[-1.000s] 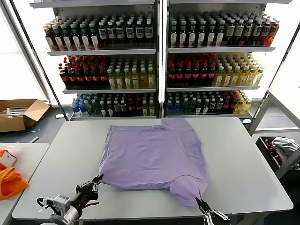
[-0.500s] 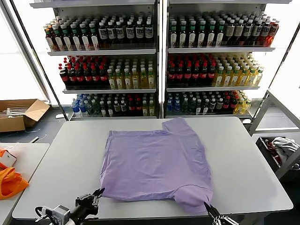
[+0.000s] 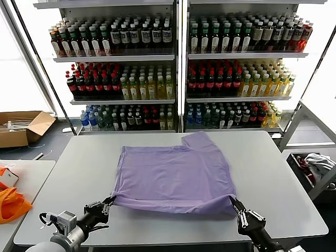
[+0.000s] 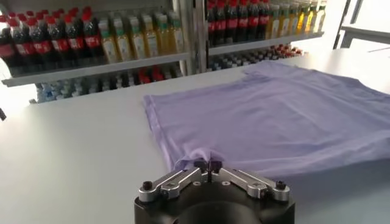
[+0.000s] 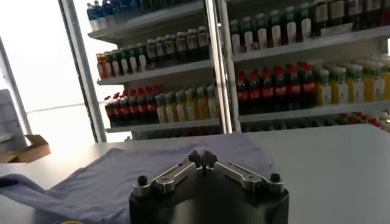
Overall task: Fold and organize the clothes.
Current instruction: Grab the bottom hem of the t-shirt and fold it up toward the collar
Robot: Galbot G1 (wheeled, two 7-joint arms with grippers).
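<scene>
In the head view, the lavender T-shirt (image 3: 170, 178) lies mid-frame on the grey surface (image 3: 278, 173), bare margins on both sides; the left claw (image 3: 108, 201) pinches its lower-left corner and the right claw (image 3: 234, 205) its lower-right corner, near the surface's front edge. The left wrist view shows the left claw (image 4: 208, 165) clamped on a bunched hem. The right wrist view shows the right claw (image 5: 203, 159) closed on fabric.
</scene>
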